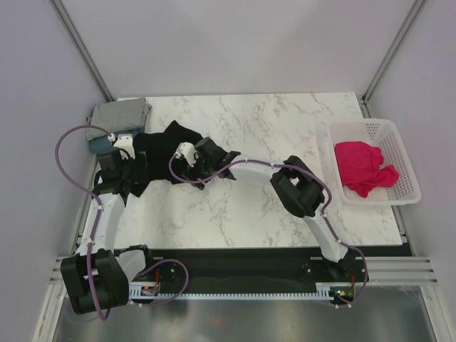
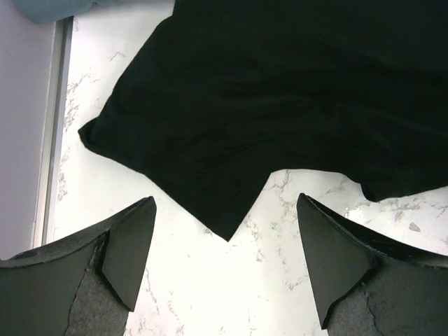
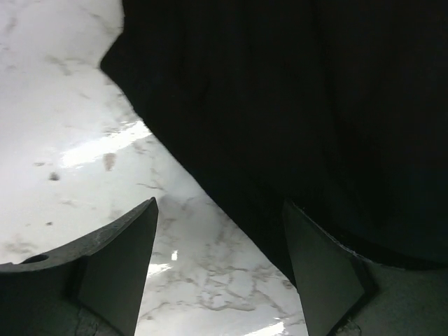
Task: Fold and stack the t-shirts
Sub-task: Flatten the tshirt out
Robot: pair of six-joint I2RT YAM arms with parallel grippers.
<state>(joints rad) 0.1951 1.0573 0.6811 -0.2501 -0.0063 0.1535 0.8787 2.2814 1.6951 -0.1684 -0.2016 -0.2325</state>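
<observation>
- Here the black t-shirt [image 1: 160,146] lies rumpled near the worktop's [image 1: 285,128] far-left corner.
- Left tool [image 2: 225,210] gapes wide over its near edge, empty.
- Right tool [image 3: 220,210], also wide, hangs at its right edge.
- Grey t-shirt [image 1: 121,114] lies in that corner; pink-red t-shirt [image 1: 363,167] in the basket [image 1: 406,196].

White marble tabletop [image 1: 285,128]: middle and rear bare. Obstacles: crumpled black cloth t-shirt [image 1: 158,148] left; white plastic mesh basket [image 1: 403,157] right edge.
</observation>
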